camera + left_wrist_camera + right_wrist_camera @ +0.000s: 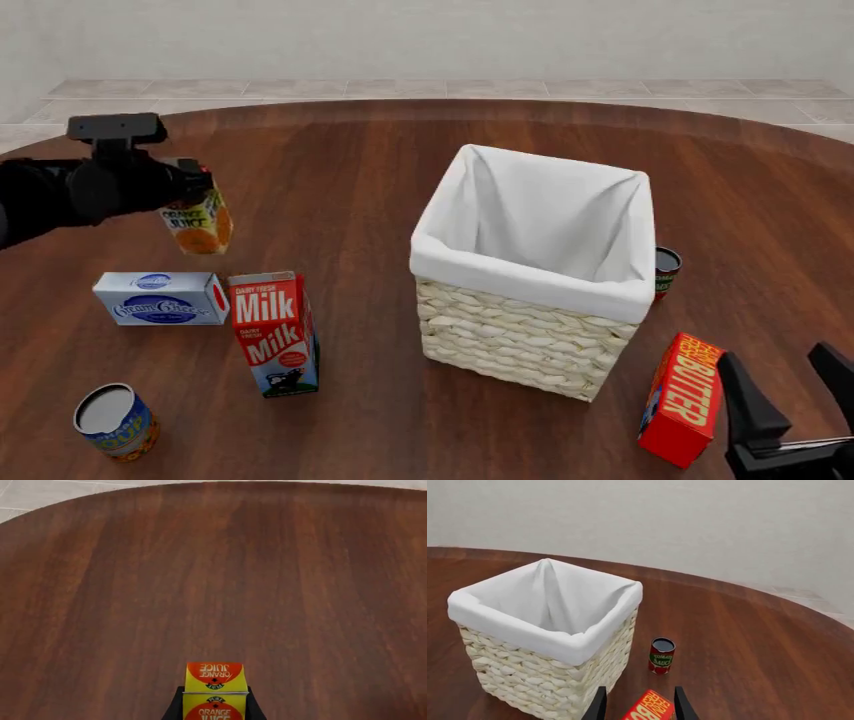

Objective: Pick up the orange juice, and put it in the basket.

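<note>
The large square pale wicker basket with the white cloth liner [527, 330] is sitting right of the table's middle, and its visible interior is showing only white cloth. The small orange-and-yellow gable-top orange juice carton [198, 221] is hanging in the air above the brown wooden table [347, 180], far left of the basket, gripped at its top by the left gripper [187, 185], whose fingers are pressing on both of its sides. Below it, the blue-and-white rectangular box [158, 298] and the red-and-white Milk carton [275, 334] are standing side by side, with a blue-and-yellow tin can [115, 422] nearer the front edge. A small red tomato sauce can [661, 655] is standing just behind the basket's right corner. The red Butter box [679, 400] is lying flat at the front right, and the right gripper [787, 385] is hovering beside it, its fingers spread and holding nothing.
</note>
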